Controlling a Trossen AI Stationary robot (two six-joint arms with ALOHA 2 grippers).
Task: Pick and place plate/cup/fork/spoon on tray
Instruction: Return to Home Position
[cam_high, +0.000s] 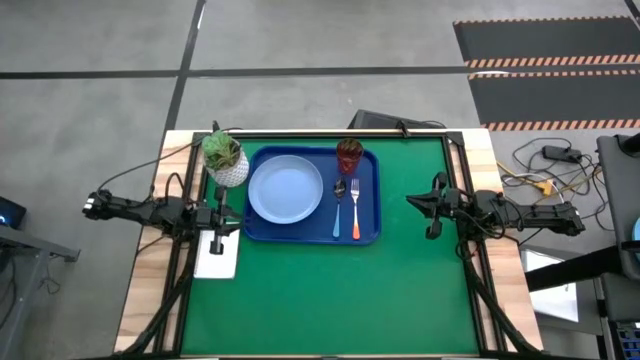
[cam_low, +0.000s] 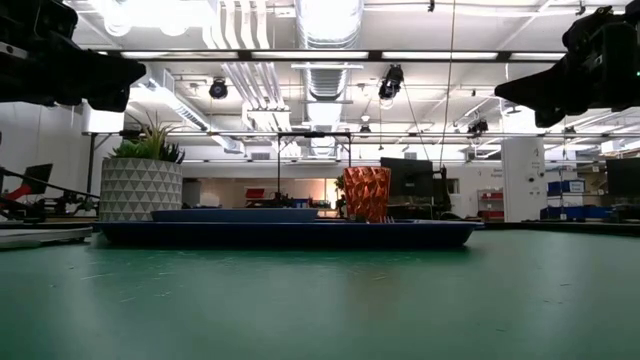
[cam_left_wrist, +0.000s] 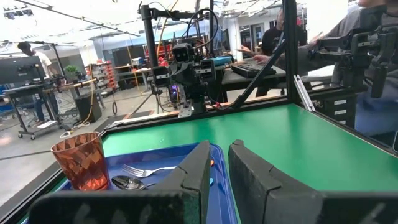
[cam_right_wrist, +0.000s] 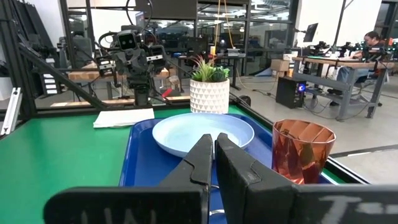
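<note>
All four pieces on the tray (cam_high: 300, 234), judging from above; nothing left to fetch.

Plate (cam_high: 286, 189): flat in the tray's half nearer the left arm; probably light and rigid, slick rim; best pinched at the rim's edge.

Cup (cam_high: 349, 155): upright in the tray's far corner on the right arm's side; likely thin, light, easy to tip; best gripped across the wall near the mouth.

Fork (cam_high: 355, 205) and spoon (cam_high: 338, 205): side by side, apart, between plate and the tray's edge on the right arm's side, spoon nearer the plate; stiff, thin, lying low, so hard to get under; best taken across the handles; long axes parallel to the tray's short sides, tines and bowl toward the cup, orange and teal handles toward the tray's near rim.

Left gripper (cam_left_wrist: 219, 149): just off the tray's short side, fingers a narrow slit apart, grasping nothing.

Right gripper (cam_right_wrist: 214, 142): well clear of the tray's opposite side, fingertips meeting, empty.
</note>
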